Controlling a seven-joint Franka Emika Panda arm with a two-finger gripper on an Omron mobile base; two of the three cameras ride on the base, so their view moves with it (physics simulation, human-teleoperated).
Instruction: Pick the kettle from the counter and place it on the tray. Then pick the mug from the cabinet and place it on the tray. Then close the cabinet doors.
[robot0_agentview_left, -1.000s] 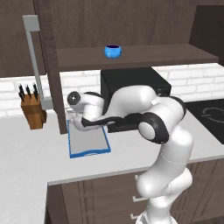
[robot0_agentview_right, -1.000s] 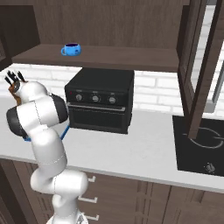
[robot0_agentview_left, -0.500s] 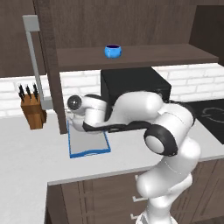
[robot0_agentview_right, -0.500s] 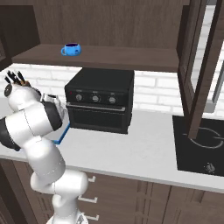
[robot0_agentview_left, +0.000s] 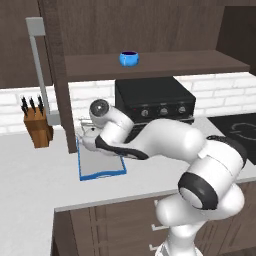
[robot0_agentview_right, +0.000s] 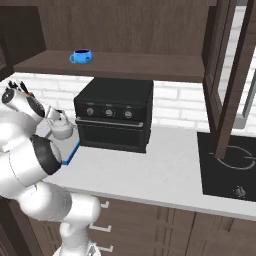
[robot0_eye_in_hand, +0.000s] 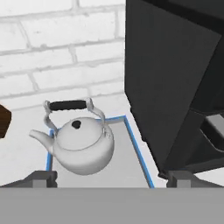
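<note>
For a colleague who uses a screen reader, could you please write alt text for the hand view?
A silver kettle with a dark handle sits on the blue-rimmed tray, beyond the open gripper fingertips. A black oven stands to the right, a white brick wall behind.

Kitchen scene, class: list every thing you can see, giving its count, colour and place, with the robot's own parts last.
kettle: one, silver, on the tray's far end.
tray: one, grey with blue rim, on the counter left of the oven.
mug: one, blue, on the cabinet shelf.
cabinet: one, dark brown, doors open.
oven: one, black, on the counter.
knife block: one, brown, counter's left.
hob: one, black, counter's right.
counter: one, light grey.
claw: one, open, facing the kettle.
</note>
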